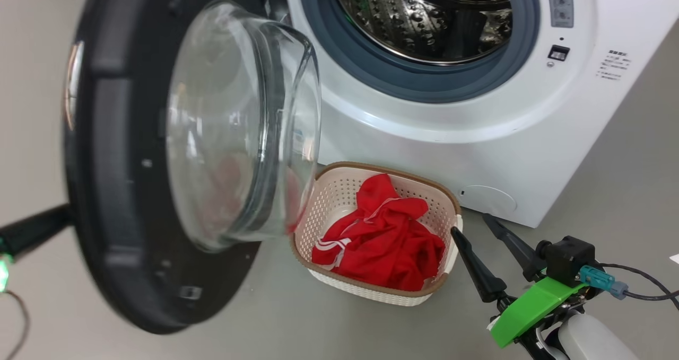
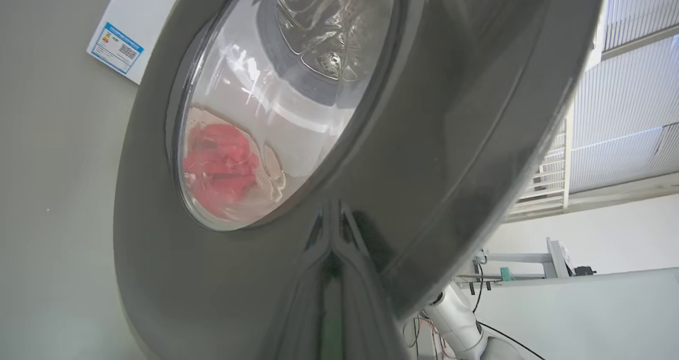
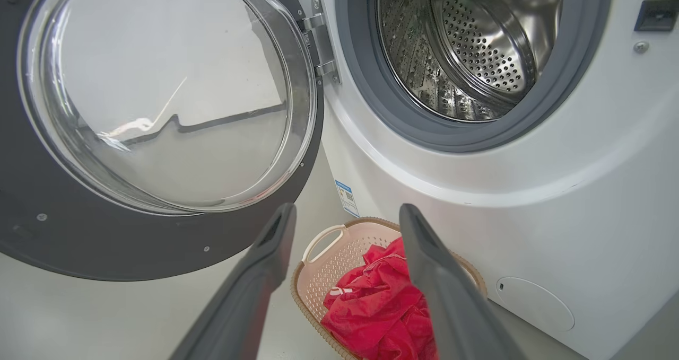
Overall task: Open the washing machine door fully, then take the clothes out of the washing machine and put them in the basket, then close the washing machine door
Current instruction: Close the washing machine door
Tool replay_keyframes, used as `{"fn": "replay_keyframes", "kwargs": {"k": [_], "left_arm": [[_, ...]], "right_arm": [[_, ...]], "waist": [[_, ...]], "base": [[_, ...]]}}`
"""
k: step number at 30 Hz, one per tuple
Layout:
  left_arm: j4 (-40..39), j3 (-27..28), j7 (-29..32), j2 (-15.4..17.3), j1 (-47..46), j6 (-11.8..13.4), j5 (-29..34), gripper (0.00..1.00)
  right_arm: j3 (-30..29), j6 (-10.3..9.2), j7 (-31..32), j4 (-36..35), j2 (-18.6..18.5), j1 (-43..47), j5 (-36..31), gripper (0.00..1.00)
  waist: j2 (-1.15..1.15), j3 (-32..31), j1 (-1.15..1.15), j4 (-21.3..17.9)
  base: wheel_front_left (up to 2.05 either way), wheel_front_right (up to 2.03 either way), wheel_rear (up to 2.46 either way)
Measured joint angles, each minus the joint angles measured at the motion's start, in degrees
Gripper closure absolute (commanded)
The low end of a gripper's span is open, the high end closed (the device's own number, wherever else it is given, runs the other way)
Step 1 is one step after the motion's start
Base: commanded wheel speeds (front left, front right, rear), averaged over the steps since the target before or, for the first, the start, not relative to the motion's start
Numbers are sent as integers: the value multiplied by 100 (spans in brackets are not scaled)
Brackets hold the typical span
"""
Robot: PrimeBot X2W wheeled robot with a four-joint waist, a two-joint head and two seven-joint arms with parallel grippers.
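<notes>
- Before the washing machine (image 1: pixel 477 153), the basket (image 1: pixel 329 190) holds the clothes (image 1: pixel 382 238). The washing machine door (image 1: pixel 116 190) stands open left of it. The right hand (image 1: pixel 469 223), beside the basket, is released and empty.
- Left wrist: the left hand (image 2: pixel 331 264) is clenched, tips against the door.
- Right wrist: the basket sits below the machine's opening.

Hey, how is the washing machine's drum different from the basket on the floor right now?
The drum is shiny steel; the basket is cream plastic with a brown rim. The drum looks empty in the part visible; the basket holds the red clothes. The drum is round and sits inside the washing machine; the basket is a rounded rectangle on the floor. Both have perforated walls.
</notes>
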Motion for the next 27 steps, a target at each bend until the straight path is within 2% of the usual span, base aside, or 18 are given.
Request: {"fn": "replay_keyframes", "kwargs": {"k": [6,12,22,27], "left_arm": [[-849,-331,196,-370,266,5,-129,100],[-1279,-680,178,-768,263,112,-135,100],[-1273,-1157,-238,-1421,-234,125,-23,100],[-1072,-1282,-430,-1589,-586,122,8,100]], "right_arm": [[-104,0,0,-24,30,58,-21,0],[-241,0,0,-78,52,89,-57,0],[-407,0,0,-134,133,81,-101,0],[-457,0,0,-170,187,48,-108,0]], "waist": [[0,-4,0,-197],[0,23,0,-459],[0,180,0,-995],[0,265,0,-1319]], "base": [[0,0,0],[0,0,0],[0,0,0],[0,0,0]]}}
